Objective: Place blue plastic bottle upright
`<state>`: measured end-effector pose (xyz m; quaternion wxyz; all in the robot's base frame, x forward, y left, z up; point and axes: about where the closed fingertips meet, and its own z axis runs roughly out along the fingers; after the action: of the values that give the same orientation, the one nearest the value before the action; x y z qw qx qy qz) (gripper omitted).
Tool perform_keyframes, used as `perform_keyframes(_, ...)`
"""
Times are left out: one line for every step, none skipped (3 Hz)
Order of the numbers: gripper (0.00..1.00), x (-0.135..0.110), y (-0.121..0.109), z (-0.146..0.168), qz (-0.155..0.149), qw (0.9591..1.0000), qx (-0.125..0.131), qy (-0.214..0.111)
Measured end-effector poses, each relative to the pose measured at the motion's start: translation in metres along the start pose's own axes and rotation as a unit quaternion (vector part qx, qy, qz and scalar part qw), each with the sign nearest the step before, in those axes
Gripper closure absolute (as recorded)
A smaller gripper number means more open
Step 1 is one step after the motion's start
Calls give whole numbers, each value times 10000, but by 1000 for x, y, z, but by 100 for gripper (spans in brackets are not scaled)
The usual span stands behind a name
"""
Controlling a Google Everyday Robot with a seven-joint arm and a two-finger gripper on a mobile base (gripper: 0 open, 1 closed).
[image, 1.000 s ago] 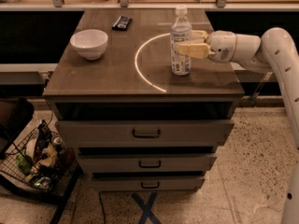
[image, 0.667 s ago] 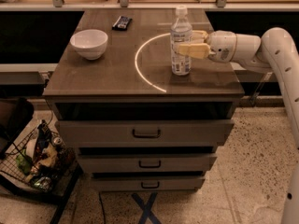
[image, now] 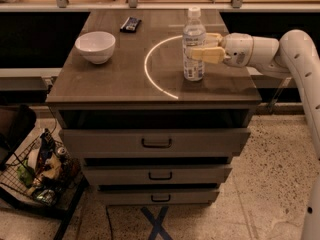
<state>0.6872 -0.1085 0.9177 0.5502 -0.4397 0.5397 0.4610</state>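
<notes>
No change against the frame from 0.7 s ago: bottle, arm and everything else on the top sit where they were.

The gripper (image: 201, 45) reaches in level from the arm side, over the cabinet top (image: 115, 84), and is clamped on the blue plastic bottle (image: 193, 66) at mid-height. The near finger (image: 209, 54) crosses the bottle's front and the far finger sits behind it.

The bottle stands upright in the gripper with its base on the top and the white cap (image: 194, 12) up. It's just inside the white arc (image: 152, 71) marked on the surface.

The label is a white and blue band, but I can't read any print on it. I see no other legible writing anywhere.

The white bowl (image: 95, 46) is well apart from the gripper, beyond the bottle and the arc on the side away from the arm. A small dark flat object (image: 130, 24) lies past the arc toward the back edge, also well apart from the gripper; I can't tell what it is.

Below the gripper, the three drawers (image: 156, 143) are closed. A wire basket (image: 37, 176) of mixed items sits on the floor, far off on the bowl side. There's a blue tape X (image: 157, 223) on the floor in front of the cabinet.
</notes>
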Motion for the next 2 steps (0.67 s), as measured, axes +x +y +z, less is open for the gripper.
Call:
perform_keyframes(100, 11, -7, -8, 181, 9997, 125, -49)
perform_keyframes(100, 8, -7, -8, 183, 9997, 126, -49)
